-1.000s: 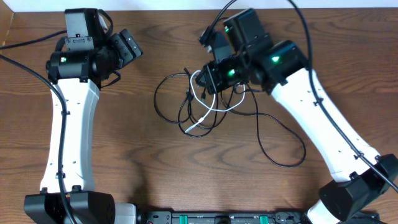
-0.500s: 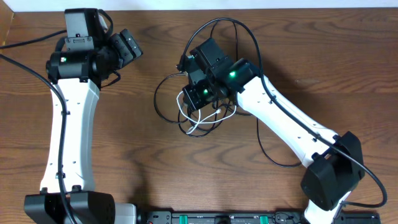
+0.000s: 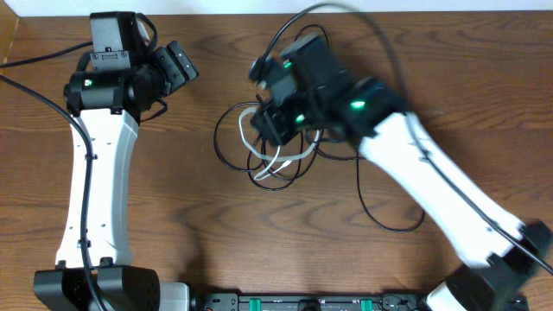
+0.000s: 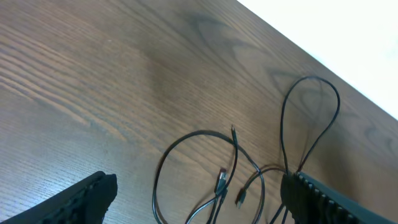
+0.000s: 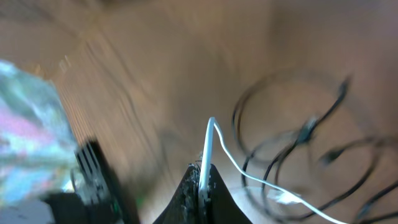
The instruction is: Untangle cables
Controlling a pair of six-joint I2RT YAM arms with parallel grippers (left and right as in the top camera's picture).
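The black cable (image 3: 226, 147) lies in tangled loops mid-table, with a long strand trailing right (image 3: 390, 226). The white cable (image 3: 278, 164) loops through it. My right gripper (image 3: 262, 121) is over the tangle, shut on the white cable (image 5: 209, 144), which runs up between the closed fingers (image 5: 214, 190) in the blurred right wrist view. Black loops (image 5: 292, 149) lie beyond. My left gripper (image 3: 177, 62) is open and empty at the far left, away from the tangle. In the left wrist view, black loops and plug ends (image 4: 222, 182) lie between its spread fingers (image 4: 74, 198).
The left arm's thick black wire (image 3: 34, 91) runs along the left side. A black rail (image 3: 302, 302) lines the front edge. A pale wall strip (image 3: 432, 7) borders the back edge of the brown wooden table (image 3: 216, 233).
My right gripper swung left over the tangle, then shifted back and up, pulling the white cable with it. The white loop has moved left. The left arm has not moved.
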